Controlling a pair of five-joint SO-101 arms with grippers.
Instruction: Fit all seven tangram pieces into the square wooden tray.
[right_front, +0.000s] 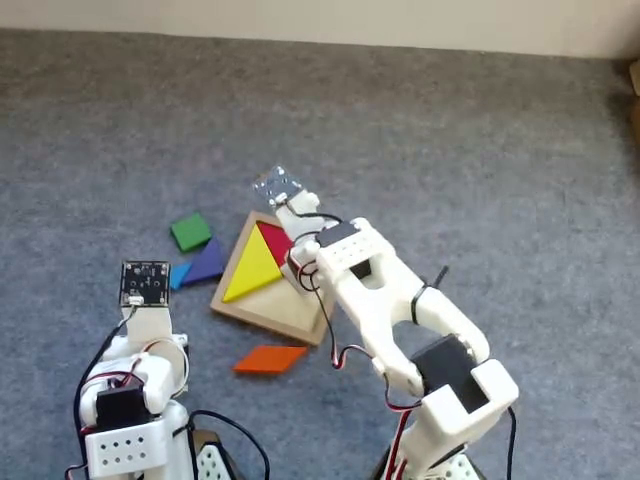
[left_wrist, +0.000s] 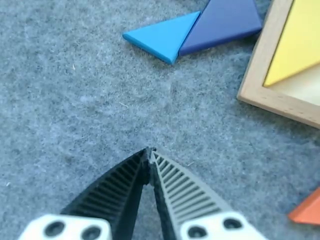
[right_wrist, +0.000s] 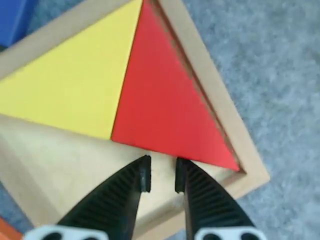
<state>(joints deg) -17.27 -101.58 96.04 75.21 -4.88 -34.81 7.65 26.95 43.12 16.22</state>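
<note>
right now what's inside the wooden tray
A yellow triangle and a red triangle, edge to edge; the rest looks bare, though the right gripper covers a patch.

Grey short-pile carpet (right_front: 480, 130), evenly lit. Pale wall strip (right_front: 350, 20) along far edge. Brown wooden corner (right_front: 635, 88) at side edge.

No legible text, brand, number or sign anywhere. Wooden tray (right_front: 265, 322) is plain wood with no print. Left wrist board (right_front: 145, 283) and right wrist board (right_front: 277, 185) carry tiny markings, too small to read.
</note>
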